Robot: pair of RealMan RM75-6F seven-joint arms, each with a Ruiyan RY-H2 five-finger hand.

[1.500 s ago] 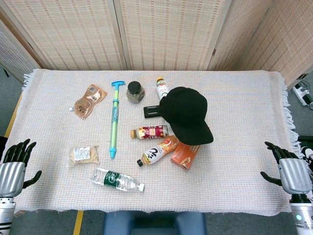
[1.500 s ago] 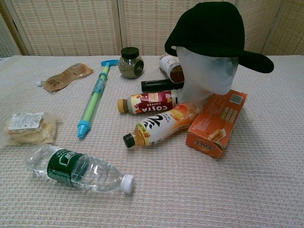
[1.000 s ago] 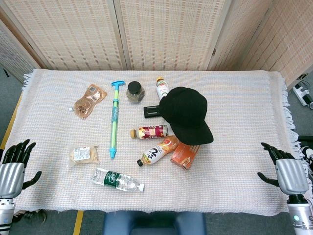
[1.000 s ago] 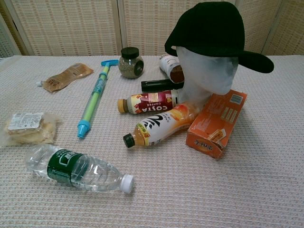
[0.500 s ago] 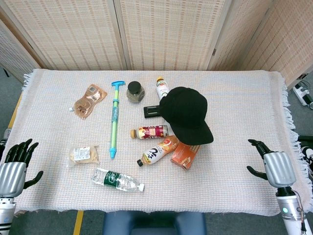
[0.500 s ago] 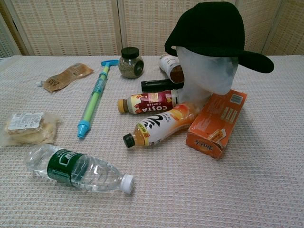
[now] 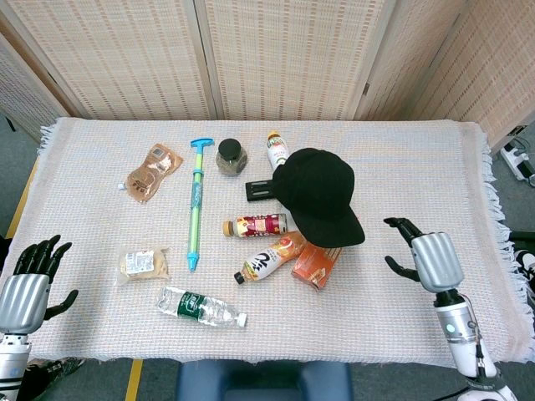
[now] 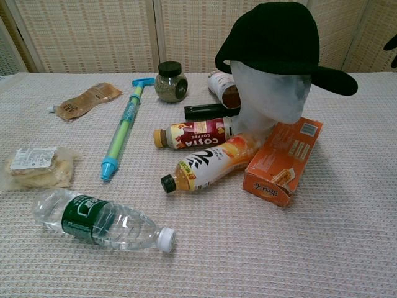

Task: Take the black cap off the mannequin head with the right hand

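The black cap [image 8: 273, 37] looks like matt cloth; the mannequin head [image 8: 273, 96] under it is a smooth, dull white — foam or plastic, hard to tell. The tablecloth [image 8: 347, 248] is a rough woven textile with a fringed edge. Beside the head, the orange box [image 8: 282, 162] is printed card, and the water bottle [image 8: 102, 221] is clear, glossy plastic. Both hands — left hand [image 7: 23, 288], right hand [image 7: 426, 259] — show brushed grey metal backs with black fingers.

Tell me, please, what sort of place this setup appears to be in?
Probably an indoor robot test or data-collection station, not a home. A table under a woven cloth stands before folding wicker screens, and unrelated props lie scattered on it: a mannequin head wearing a black cap, drink bottles, snack packets.
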